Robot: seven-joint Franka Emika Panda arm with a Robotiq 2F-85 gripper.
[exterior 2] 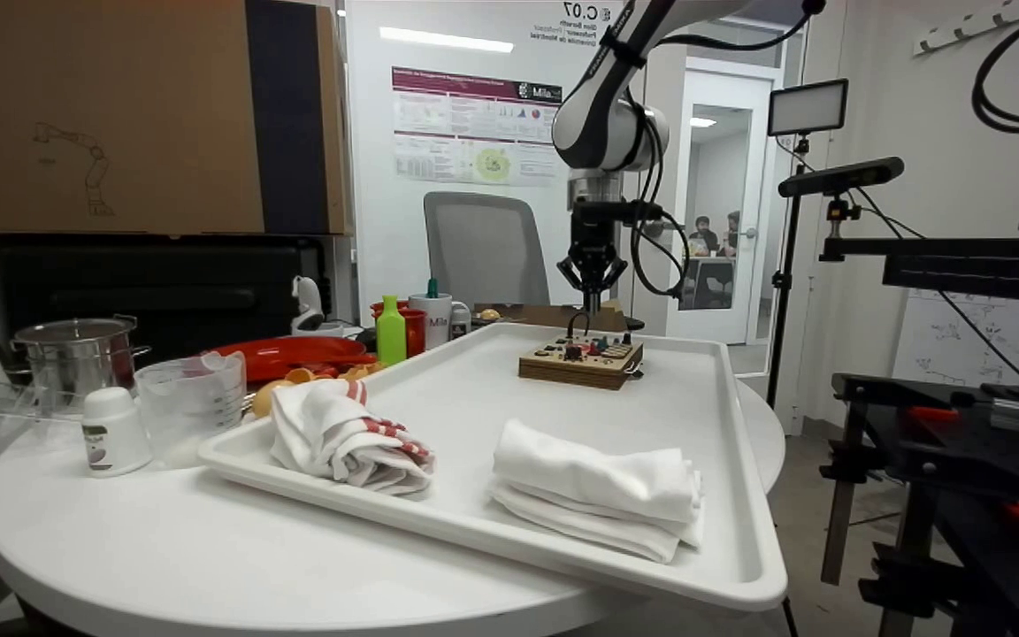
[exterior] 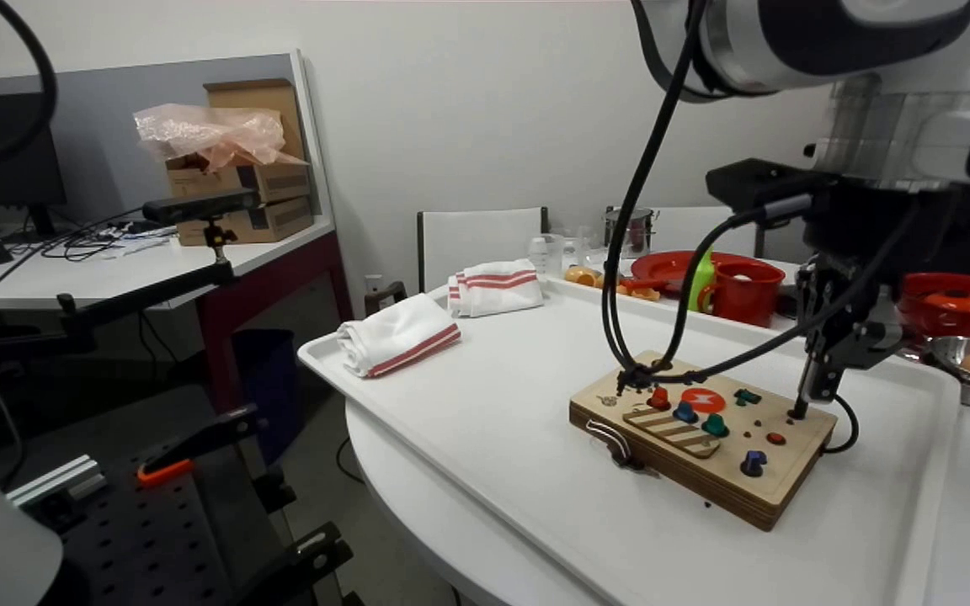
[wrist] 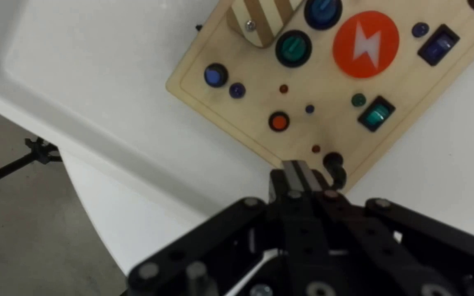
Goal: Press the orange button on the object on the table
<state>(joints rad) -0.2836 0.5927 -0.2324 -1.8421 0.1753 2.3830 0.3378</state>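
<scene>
Wrist view, read with both exterior views: withdrawal after the press. The Robotiq gripper (wrist: 298,170) stands at one corner of the light-wood button board (wrist: 253,113), its fingertips (wrist: 292,176) pressed together with nothing seen between them. The target, a black-collared orange push button (wrist: 279,122), lies on the board's upper face near the short edge, beside the fingertips and not under them. Right next to the fingertips is the black cable plug (wrist: 336,172); whether they touch it cannot be told. The press is judged already made. The next move calls for a lift up and away from the board, with the gripper opening.

Edges and room: in an exterior view the board sits wholly inside the rim of the white tray (exterior: 519,379), itself on a round white table (exterior 2: 120,548). A broad stretch of tray floor separates it from two white towels (exterior: 401,335); a red mug (exterior: 746,293) stands beyond the long rim. A hanging cable (exterior: 662,126) crosses the board in that view, though contact cannot be judged. Drift past the short edge would probably have dropped the fingertips toward the tray floor.
</scene>
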